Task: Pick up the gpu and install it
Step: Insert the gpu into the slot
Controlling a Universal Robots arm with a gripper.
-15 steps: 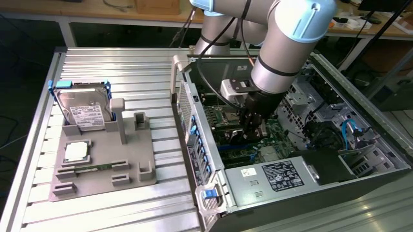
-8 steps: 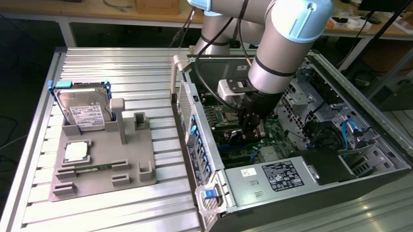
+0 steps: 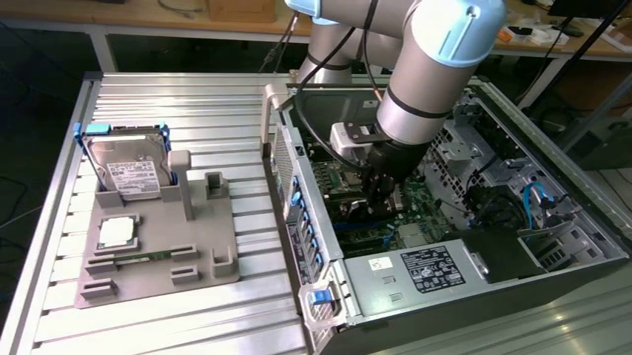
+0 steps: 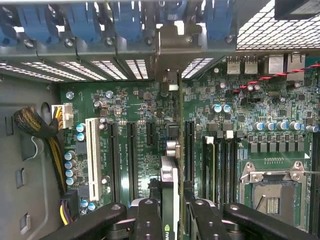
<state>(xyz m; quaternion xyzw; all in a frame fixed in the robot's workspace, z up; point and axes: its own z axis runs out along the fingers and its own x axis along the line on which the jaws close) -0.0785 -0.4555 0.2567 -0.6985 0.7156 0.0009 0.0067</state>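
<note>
The gpu [image 4: 170, 172] is seen edge-on in the wrist view, a thin dark card with a silvery strip. It runs from between my fingers toward the case's rear slot openings, where its metal end bracket [image 4: 169, 55] stands. My gripper [image 4: 172, 212] is shut on the card, one black finger [image 4: 147, 220] on each side. The card sits over the motherboard [image 4: 135, 100] between two long black slots; whether it is seated I cannot tell. In the exterior view my gripper [image 3: 380, 191] reaches down inside the open computer case [image 3: 296, 185], low over the green board.
Outside the case, at the exterior view's left, a grey fixture [image 3: 203, 244] holds the silver hard drive [image 3: 126, 166] in its blue frame and a green memory stick [image 3: 138, 257]. Inside are the power supply [image 3: 419, 270], blue slot clips [image 4: 125, 20], a cable bundle [image 4: 35, 125] and the CPU socket [image 4: 272, 192].
</note>
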